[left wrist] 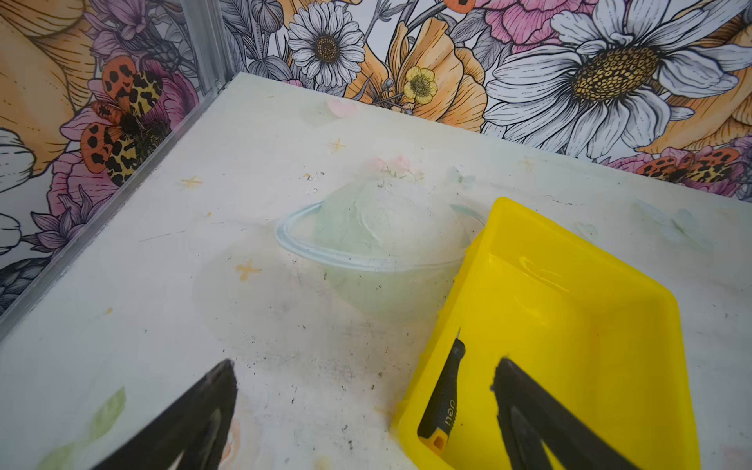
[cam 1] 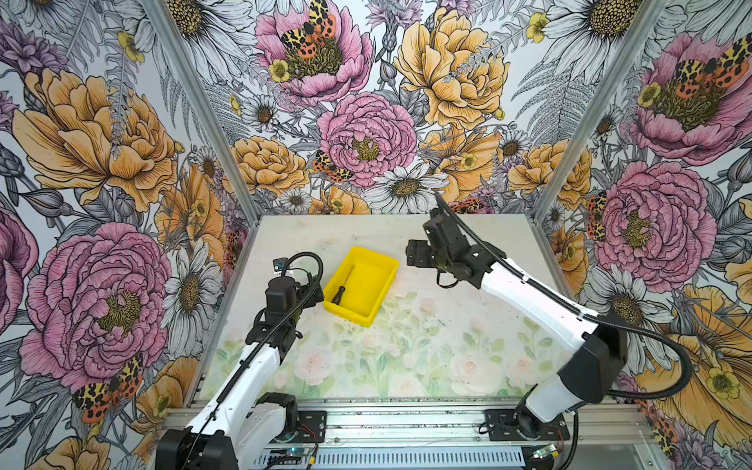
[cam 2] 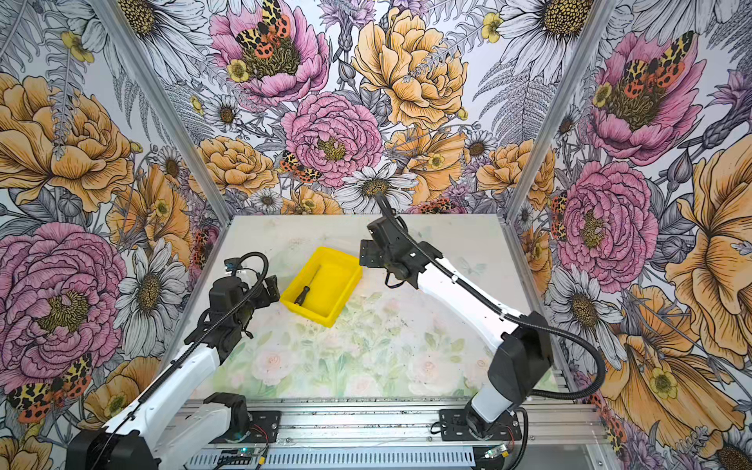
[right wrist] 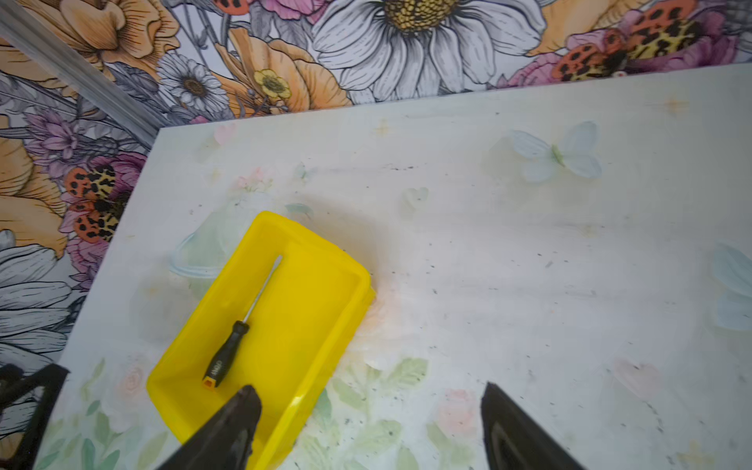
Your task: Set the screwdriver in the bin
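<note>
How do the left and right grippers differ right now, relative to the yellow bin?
The left gripper sits by the bin's left corner; the right gripper is off its right corner. The left gripper's wrist view shows only part of the bin, close up; the right gripper's takes in most of the bin. Both are open and empty; the screwdriver lies in the bin.

— Do the two arms match?
— Yes. The left arm [cam 1: 256, 374] and the right arm [cam 1: 529, 293] both have white shells with black joints and wrists.
— Cabling?
— Black ribbed conduit [cam 1: 689, 366], with thin red wires at the black base plates [cam 1: 309, 425]. The jaws are black and tapered.
</note>
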